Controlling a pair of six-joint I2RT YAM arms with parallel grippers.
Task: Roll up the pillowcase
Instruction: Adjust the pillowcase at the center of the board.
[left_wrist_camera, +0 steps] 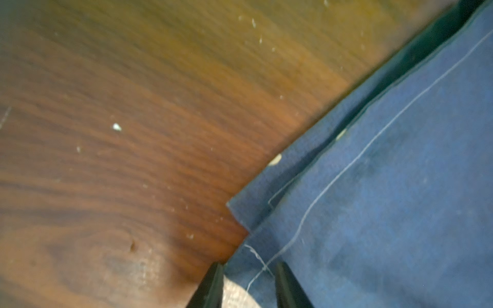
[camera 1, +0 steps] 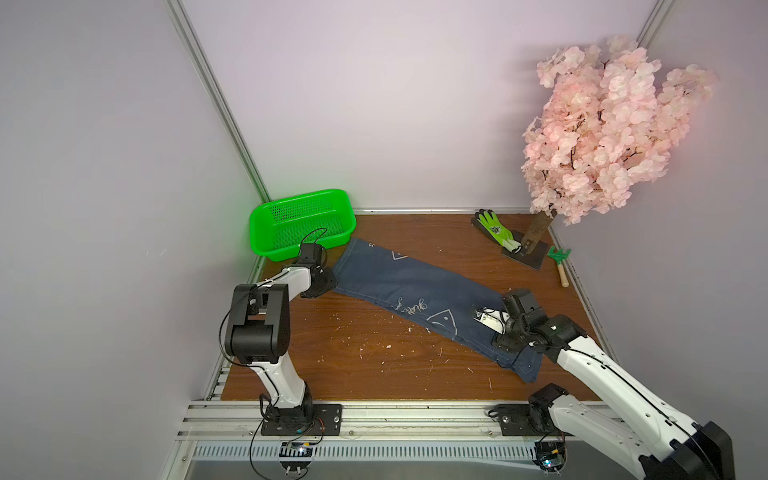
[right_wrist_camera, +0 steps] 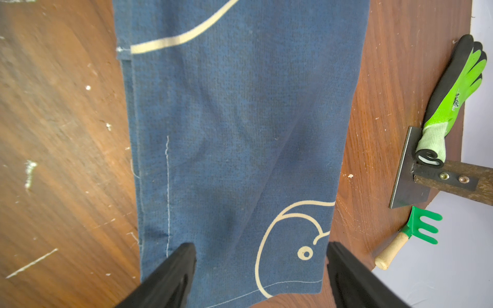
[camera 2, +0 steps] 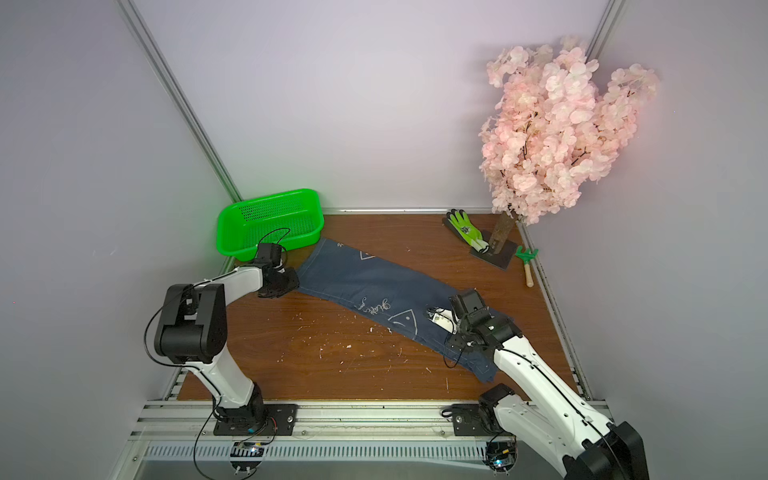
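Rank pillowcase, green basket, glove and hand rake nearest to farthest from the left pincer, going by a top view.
1. pillowcase: its far-left corner lies right at the left pincer.
2. green basket: just behind the pincer, back left.
3. glove: across the cloth, back right.
4. hand rake: right edge, beyond the glove.

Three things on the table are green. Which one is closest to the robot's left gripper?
The green basket, in the back corner just behind the left gripper. The glove and little rake lie far off by the pink tree.
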